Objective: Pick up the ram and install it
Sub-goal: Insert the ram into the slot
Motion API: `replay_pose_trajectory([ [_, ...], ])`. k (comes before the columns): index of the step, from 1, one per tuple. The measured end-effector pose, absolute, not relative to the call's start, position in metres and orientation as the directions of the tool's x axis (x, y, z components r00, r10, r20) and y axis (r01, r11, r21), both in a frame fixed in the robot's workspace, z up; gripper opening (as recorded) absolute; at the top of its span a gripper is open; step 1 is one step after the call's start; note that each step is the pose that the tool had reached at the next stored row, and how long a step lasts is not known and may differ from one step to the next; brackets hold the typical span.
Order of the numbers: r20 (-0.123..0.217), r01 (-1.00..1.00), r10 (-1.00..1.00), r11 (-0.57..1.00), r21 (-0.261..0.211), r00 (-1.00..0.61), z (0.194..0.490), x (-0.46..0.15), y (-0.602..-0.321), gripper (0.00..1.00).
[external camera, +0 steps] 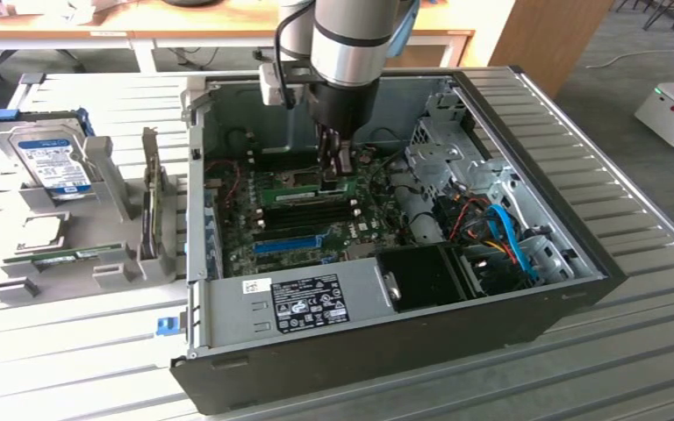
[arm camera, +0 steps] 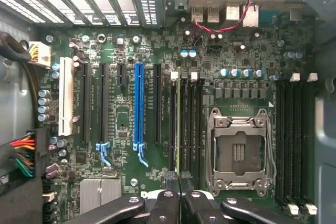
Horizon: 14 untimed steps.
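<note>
Part of the job looks done, judging from how things lie. On the ribbed metal surface (external camera: 641, 351) an open computer case (external camera: 554, 303) lies on its side, and the arm reaches down into it over the green motherboard (arm camera: 121, 135).

The ram (external camera: 294, 187) is no longer out on the surface. It is held on edge above the dark slots just beside the empty processor socket (arm camera: 239, 150). It seems level along the slots, but it is not yet pushed in. That seating is what is left.

The ram looks like a long, thin green stick. In the exterior view it is a narrow green strip with a paler band along it. In the wrist view only its slim yellow-green top edge shows, running down above the slots.

The claw (arm camera: 179, 195) has its fingers drawn together, with the tips right at one end of the stick. They pinch it.
</note>
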State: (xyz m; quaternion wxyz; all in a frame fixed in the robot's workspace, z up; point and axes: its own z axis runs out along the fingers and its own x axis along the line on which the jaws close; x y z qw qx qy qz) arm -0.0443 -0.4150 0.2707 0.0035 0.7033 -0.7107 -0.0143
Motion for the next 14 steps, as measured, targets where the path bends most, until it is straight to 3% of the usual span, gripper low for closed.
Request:
replay_pose_trajectory([
  [14,-0.015,-1.000,-1.000,0.010,0.024,-0.011,0.257,-0.044,-0.415,0.12],
])
